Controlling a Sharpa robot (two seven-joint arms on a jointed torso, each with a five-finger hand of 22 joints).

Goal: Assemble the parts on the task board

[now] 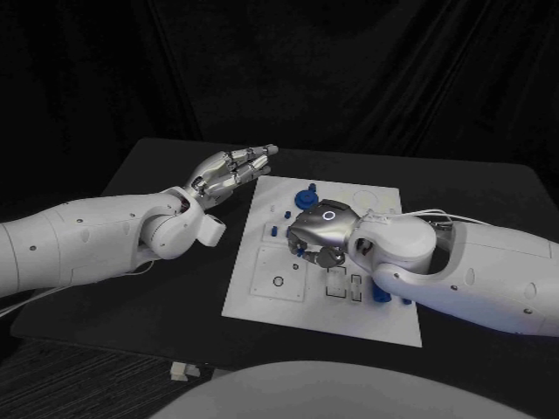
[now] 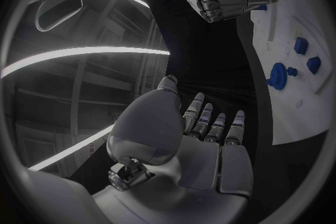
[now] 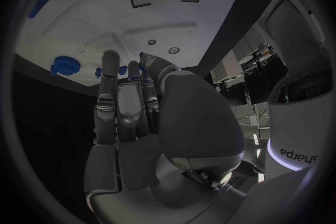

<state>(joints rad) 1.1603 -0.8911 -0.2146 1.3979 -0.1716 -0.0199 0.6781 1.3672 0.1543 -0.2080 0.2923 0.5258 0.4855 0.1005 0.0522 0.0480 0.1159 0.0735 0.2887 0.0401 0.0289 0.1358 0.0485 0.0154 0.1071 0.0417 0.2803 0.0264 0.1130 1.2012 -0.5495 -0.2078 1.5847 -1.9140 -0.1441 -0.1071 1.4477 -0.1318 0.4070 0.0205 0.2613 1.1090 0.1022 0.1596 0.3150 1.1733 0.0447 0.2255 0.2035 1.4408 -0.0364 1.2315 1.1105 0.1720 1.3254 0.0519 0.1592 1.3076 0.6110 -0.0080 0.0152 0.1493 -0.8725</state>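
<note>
Right hand (image 1: 317,234) is hovering over the task board (image 1: 270,292) at frame centre, fingers together, gripping a small blue part. Left hand (image 1: 230,171) is waiting upper left, fingers straight, empty. Blue parts (image 1: 308,198) are sitting at the board's top. Already pinching; next needs placing.

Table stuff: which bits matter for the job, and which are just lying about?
Belongs to the job:
task board
blue parts
left robot hand
right robot hand

Just lying about:
small pale items at the table's near edge
</note>
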